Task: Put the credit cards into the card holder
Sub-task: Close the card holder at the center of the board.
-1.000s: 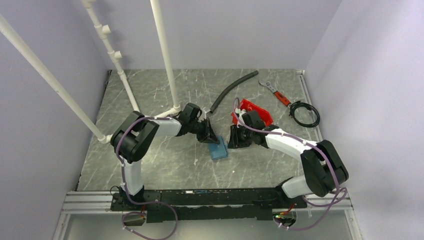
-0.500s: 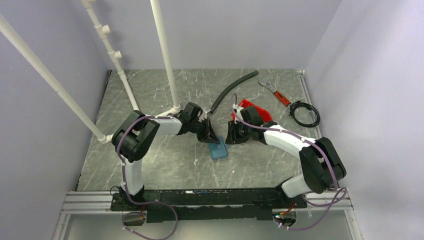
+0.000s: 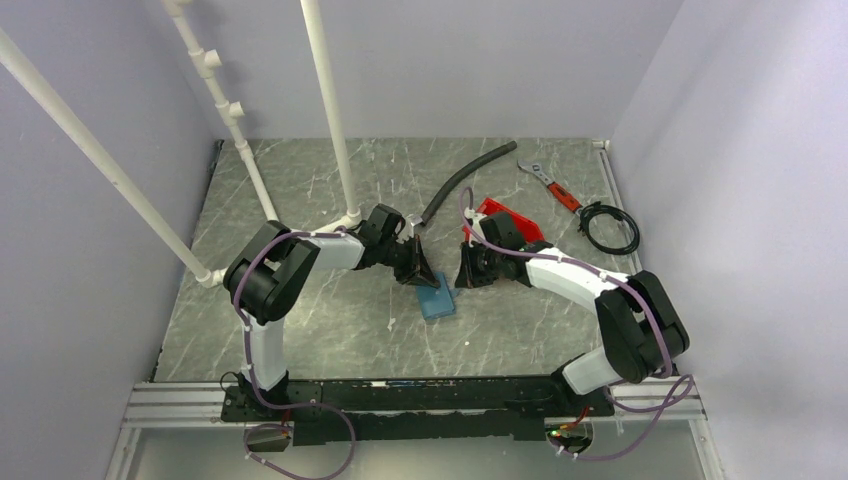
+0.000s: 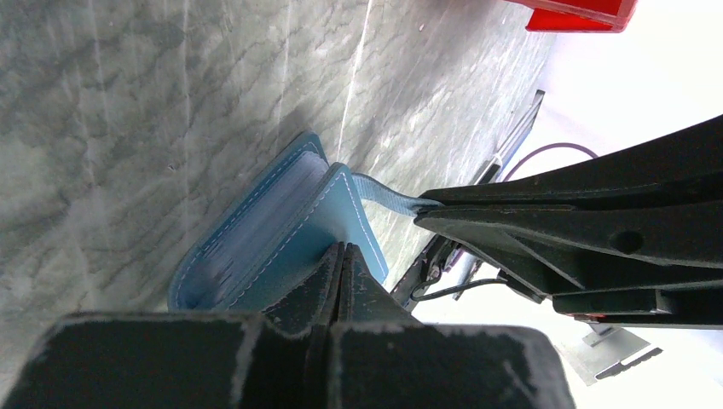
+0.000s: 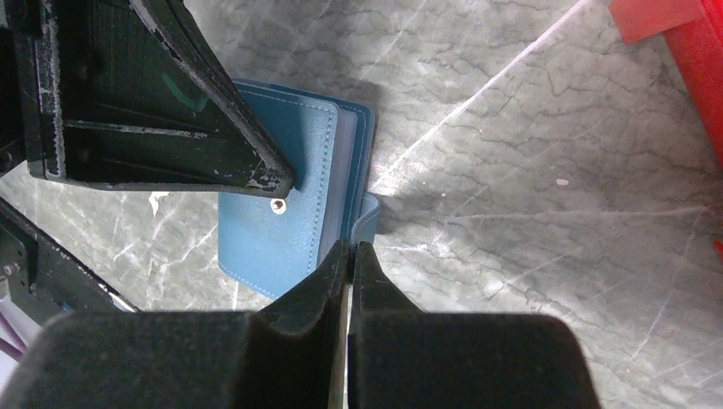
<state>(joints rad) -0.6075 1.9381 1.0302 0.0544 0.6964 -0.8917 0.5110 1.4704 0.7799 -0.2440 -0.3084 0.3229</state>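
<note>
The blue card holder (image 3: pixel 436 298) lies folded shut on the grey marble table between both grippers. My left gripper (image 3: pixel 417 272) is shut, and its closed tips (image 4: pixel 341 249) press on the holder's cover (image 4: pixel 281 239). My right gripper (image 3: pixel 468 272) is shut on the holder's strap (image 4: pixel 388 192). In the right wrist view the fingers (image 5: pixel 350 249) pinch the strap (image 5: pixel 367 213) beside the holder (image 5: pixel 273 221), and the left gripper's tip (image 5: pixel 286 182) rests near the snap. No credit cards are in view.
A red bin (image 3: pixel 508 222) stands just behind my right gripper; it also shows in the right wrist view (image 5: pixel 695 60). A black hose (image 3: pixel 465 180), a wrench (image 3: pixel 548 183) and a coiled black cable (image 3: pixel 608 227) lie at the back right. White pipes (image 3: pixel 330 120) rise at the back left.
My right gripper has shifted slightly left and back, staying at the holder's right edge. The left gripper and the holder have not visibly moved.
</note>
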